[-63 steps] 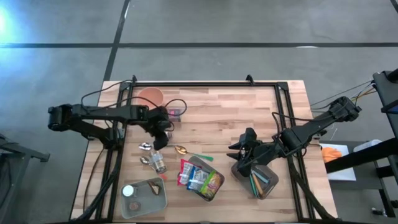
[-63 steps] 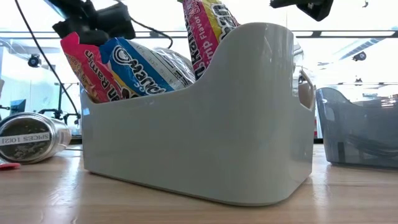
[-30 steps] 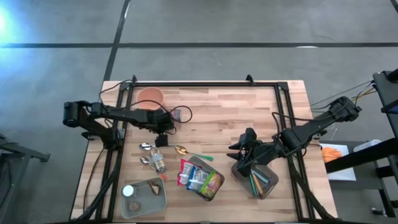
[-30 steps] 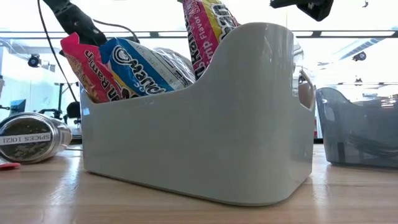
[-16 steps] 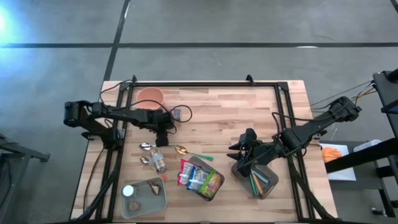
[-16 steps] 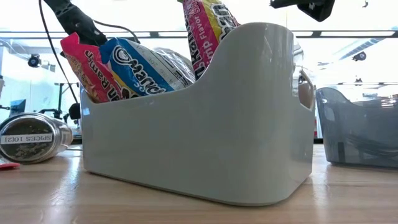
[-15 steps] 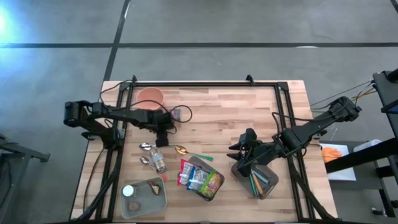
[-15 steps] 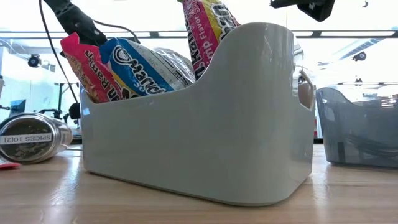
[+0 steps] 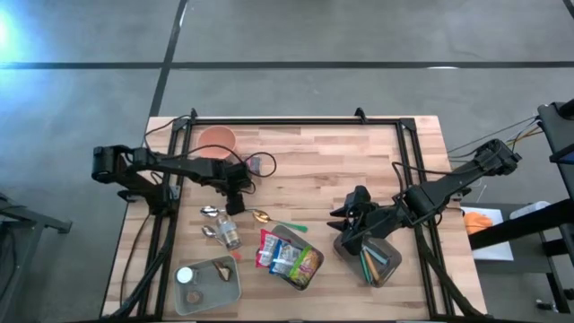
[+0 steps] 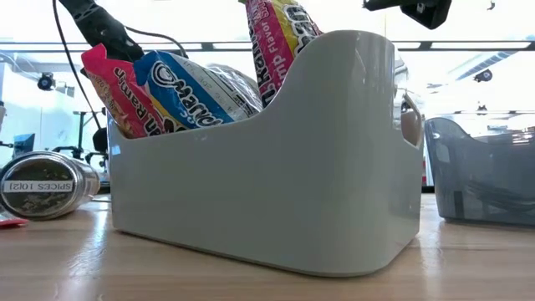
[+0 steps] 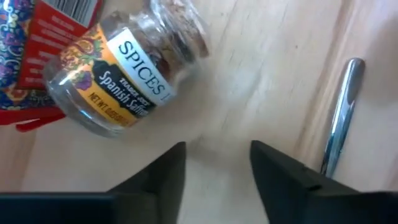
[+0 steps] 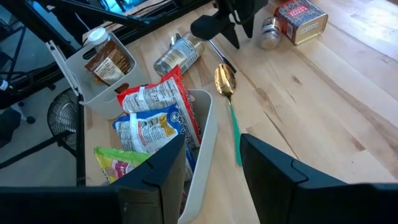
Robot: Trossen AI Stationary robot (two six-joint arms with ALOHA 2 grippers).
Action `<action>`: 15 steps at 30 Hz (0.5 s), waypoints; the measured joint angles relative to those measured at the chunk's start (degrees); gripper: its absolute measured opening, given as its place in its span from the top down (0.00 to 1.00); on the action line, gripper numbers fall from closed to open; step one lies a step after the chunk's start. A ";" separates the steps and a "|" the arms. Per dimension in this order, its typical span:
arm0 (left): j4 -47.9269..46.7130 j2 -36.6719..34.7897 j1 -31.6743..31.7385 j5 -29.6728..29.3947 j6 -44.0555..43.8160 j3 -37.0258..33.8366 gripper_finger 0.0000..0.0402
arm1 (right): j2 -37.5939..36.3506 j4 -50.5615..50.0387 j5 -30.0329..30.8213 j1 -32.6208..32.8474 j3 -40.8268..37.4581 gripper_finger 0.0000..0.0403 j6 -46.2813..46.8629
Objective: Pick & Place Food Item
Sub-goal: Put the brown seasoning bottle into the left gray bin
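Where grey concrete floor (image 9: 359, 36) surrounds it, wooden table (image 9: 323, 170) stands cluttered.

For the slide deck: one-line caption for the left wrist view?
Left gripper, fingers apart and empty, hovers over the wooden table near a toppled Spanish saffron spice jar, with a metal utensil handle alongside.

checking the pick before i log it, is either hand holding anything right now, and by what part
Nothing is held. The left hand hangs open above bare table, short of the spice jar lying on its side. The right hand waits open and empty near the white snack bin.
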 joint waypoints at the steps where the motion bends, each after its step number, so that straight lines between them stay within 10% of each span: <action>1: -0.15 0.00 0.02 0.33 0.00 0.02 0.49 | 0.00 0.00 0.00 0.00 0.00 0.62 0.00; 15: -10.01 -4.01 -7.32 1.15 13.49 5.45 0.27 | 0.00 0.02 -1.16 0.00 0.00 0.62 0.53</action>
